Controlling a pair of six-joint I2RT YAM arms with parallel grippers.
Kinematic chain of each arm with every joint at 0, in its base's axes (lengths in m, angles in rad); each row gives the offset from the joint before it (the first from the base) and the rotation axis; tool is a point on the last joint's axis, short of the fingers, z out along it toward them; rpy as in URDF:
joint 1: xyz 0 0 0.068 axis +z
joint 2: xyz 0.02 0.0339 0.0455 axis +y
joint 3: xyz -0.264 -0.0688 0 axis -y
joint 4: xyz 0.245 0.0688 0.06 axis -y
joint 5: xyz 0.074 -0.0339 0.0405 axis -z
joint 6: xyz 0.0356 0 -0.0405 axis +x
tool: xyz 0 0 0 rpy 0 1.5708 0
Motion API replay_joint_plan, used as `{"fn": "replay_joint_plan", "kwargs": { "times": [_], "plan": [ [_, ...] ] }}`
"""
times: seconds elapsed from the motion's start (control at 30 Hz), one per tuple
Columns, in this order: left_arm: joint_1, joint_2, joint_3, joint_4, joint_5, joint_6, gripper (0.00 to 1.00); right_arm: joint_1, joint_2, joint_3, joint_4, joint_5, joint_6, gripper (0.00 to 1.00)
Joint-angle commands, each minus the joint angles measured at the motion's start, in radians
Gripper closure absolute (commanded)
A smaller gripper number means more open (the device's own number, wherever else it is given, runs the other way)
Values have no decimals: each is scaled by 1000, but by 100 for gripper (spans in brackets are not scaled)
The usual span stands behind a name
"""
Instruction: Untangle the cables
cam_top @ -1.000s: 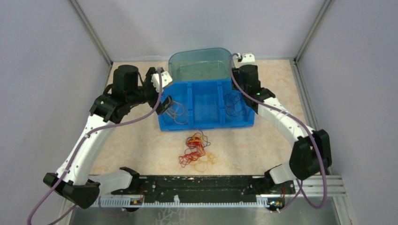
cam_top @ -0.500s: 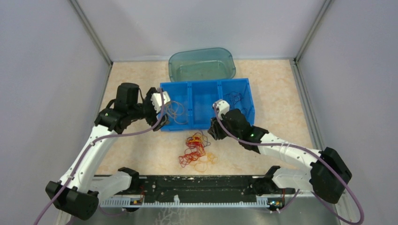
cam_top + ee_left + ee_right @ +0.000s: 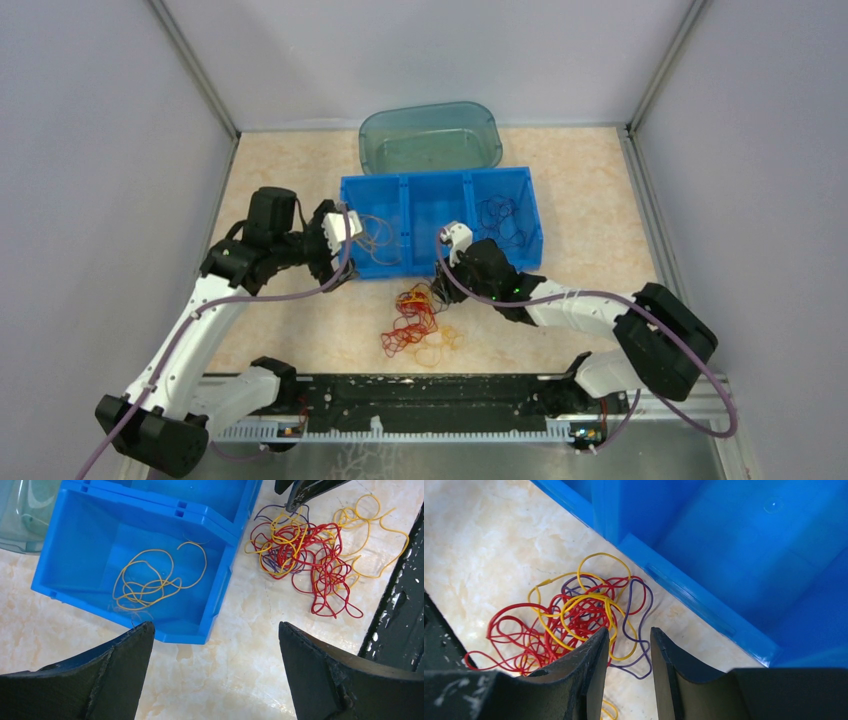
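The cables lie as a clump of red, yellow-orange and dark purple loops on the table, just in front of the blue bin. The clump also shows in the left wrist view and the right wrist view. My right gripper hangs over the clump's far edge. Its jaws stand a narrow gap apart, with purple and yellow strands showing below the gap, not pinched. My left gripper is wide open and empty, at the bin's near left corner.
The bin has three compartments. The left one holds yellow-orange strands, the right one dark purple strands. A teal tub stands behind the bin. A black rail runs along the near edge.
My right gripper has swung from the bin's far right end down to the clump. The bin sat flat a second ago and still sits flat. My left gripper has drawn back slightly.
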Motion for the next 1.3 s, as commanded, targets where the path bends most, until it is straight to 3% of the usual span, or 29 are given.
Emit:
{"fn": "replay_joint_plan", "kwargs": {
  "times": [0.0, 0.23, 0.47, 0.73, 1.03, 1.27],
  "plan": [
    [4, -14, 14, -52, 38, 36, 1, 14, 32, 44, 74, 14, -60, 63],
    [3, -8, 46, -61, 54, 30, 1, 14, 72, 24, 121, 0, -64, 64],
    [3, -7, 72, -72, 62, 21, 1, 14, 110, 13, 190, 12, -72, 72],
    [3, -11, 104, -95, 72, 21, 1, 15, 70, 24, 173, 16, -93, 100],
    [3, -29, 118, -75, 158, -16, 1, 19, -206, 88, 118, -130, -71, 100],
    [3, -56, 63, 44, 269, -100, 3, 53, -235, 152, 178, -261, 18, 100]
  ]
}}
